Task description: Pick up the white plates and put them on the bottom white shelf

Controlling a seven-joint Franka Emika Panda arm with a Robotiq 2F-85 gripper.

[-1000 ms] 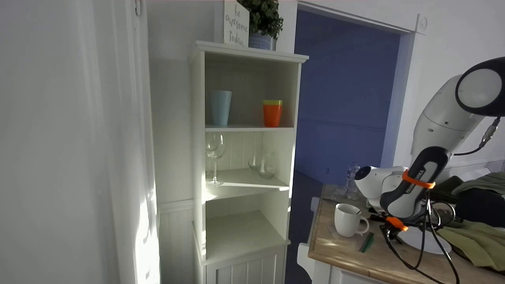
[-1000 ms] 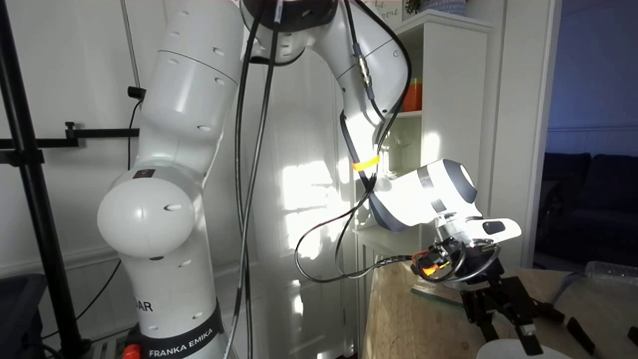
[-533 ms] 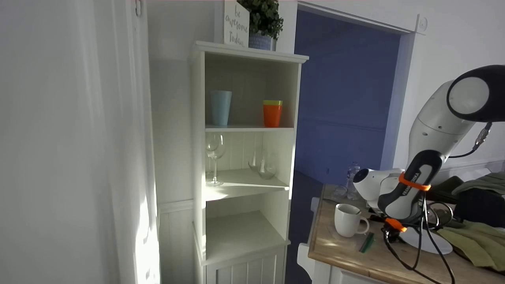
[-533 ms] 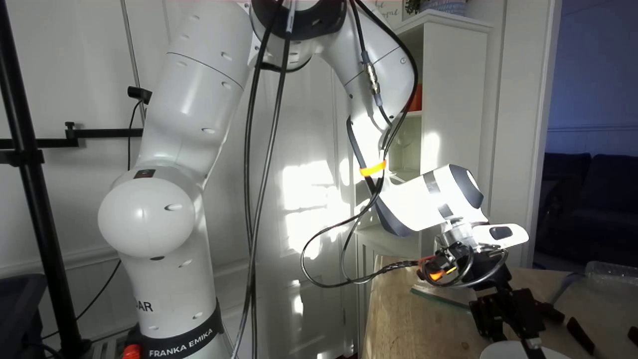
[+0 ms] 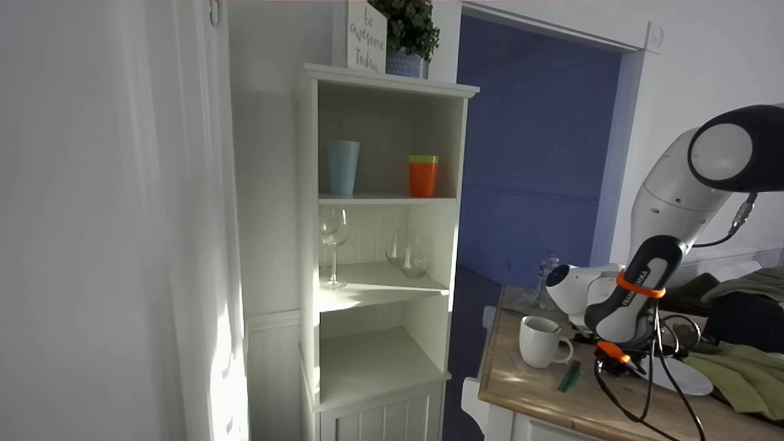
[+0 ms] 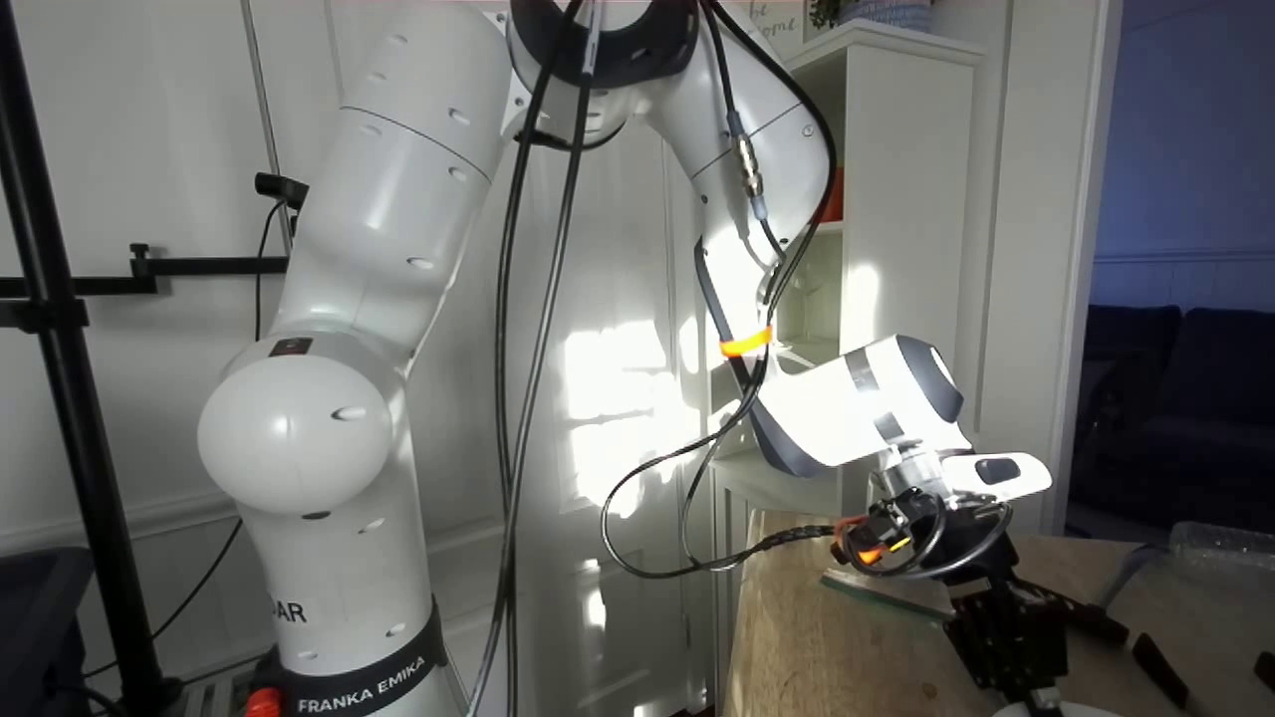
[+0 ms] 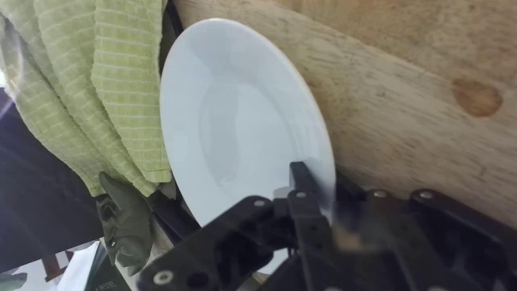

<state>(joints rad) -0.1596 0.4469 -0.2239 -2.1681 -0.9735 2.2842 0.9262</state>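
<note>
wooden tabletop [image 7: 404, 117] lies under the white plate [image 7: 254, 121], just beside the green towel [image 7: 125, 93]; the gripper [image 7: 324, 178] seems closed upon the plate's rim, away from the towel. probably stiff, slippery and breakable, it needs firm, gentle holding there.

- A home: a room with wainscot panelling [image 5: 271, 370].
- White cabinet [image 5: 380, 302] apart from the desk [image 5: 525, 393], holding a stemmed wine glass [image 5: 334, 233], blue tumbler [image 5: 343, 168] and orange cup [image 5: 423, 179].
- Atop it, a "be awesome today" sign [image 5: 367, 38] and potted plant [image 5: 405, 33].
- White mug [image 5: 536, 344] near the desk edge facing the cabinet; white plate [image 7: 246, 125] farther from that edge, beside a striped green towel [image 7: 125, 93].
- Beyond the desk's far edge, a dark blue sofa [image 6: 1185, 398].
</note>
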